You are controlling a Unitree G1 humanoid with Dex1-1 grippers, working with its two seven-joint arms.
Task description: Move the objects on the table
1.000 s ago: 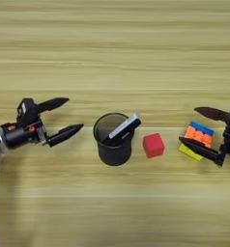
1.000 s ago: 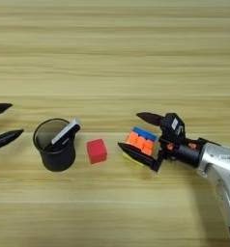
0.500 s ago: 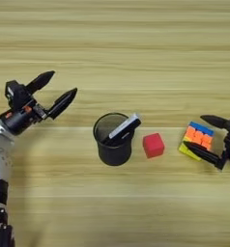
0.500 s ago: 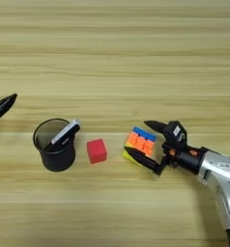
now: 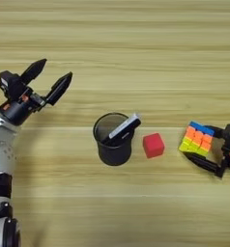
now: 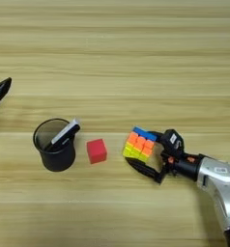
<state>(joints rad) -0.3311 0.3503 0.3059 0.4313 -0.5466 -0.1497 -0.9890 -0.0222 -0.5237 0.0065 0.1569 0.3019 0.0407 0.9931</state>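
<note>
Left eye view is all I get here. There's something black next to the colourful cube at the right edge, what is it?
Observer: It's the right gripper, on a silver arm coming in from the lower right.
Operator: Is it holding the cube?
Observer: One finger runs along the near side of the puzzle cube, the other sits behind its far side, so it straddles the cube.
Operator: Does the arm touch the red block?
Observer: No, the red cube stands apart, between the puzzle cube and the black cup.

No readable text, label or number on anything here.
</note>
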